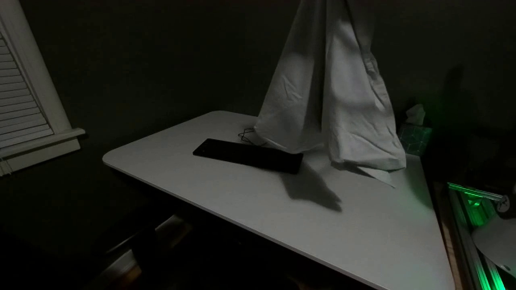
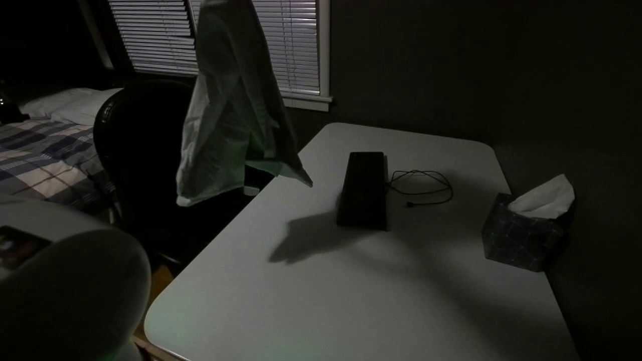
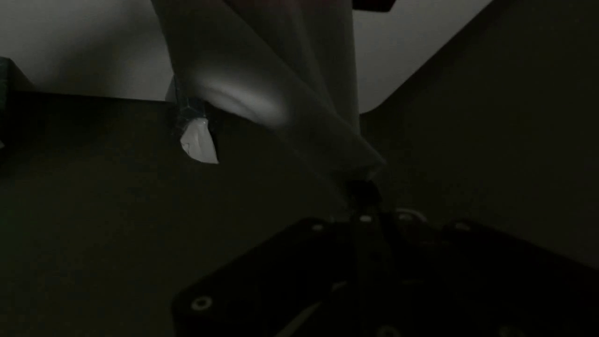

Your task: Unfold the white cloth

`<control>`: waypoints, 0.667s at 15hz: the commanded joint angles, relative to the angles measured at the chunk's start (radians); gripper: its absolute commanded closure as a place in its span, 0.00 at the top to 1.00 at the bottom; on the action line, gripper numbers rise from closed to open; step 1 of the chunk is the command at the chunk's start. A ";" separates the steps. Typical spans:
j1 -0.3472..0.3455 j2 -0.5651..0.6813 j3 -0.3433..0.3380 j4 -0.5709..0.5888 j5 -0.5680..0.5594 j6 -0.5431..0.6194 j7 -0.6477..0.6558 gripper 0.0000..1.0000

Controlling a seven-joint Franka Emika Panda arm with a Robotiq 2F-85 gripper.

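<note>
In an exterior view: long flat black bar (image 2: 362, 190), on white table (image 2: 261, 311) | left: white fabric cloth (image 2: 228, 110), hanging | right: dark patterned tissue box (image 2: 519, 238)

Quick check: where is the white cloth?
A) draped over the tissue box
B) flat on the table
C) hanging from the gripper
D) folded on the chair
C: the gripper pinches the top of the white cloth, which hangs down in loose folds in both exterior views.

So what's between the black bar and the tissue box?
A loosely looped dark cable, lying on the white table; it shows in an exterior view.
</note>
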 commanded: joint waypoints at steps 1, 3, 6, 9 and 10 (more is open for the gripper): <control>-0.028 -0.035 0.050 0.048 -0.052 -0.026 0.007 0.00; 0.044 -0.019 -0.016 0.055 0.063 0.016 -0.109 0.00; 0.005 0.032 -0.055 0.033 0.116 0.030 -0.149 0.00; -0.057 0.126 -0.073 -0.019 0.160 0.021 -0.185 0.00; -0.031 0.145 -0.121 -0.065 0.212 0.118 -0.226 0.00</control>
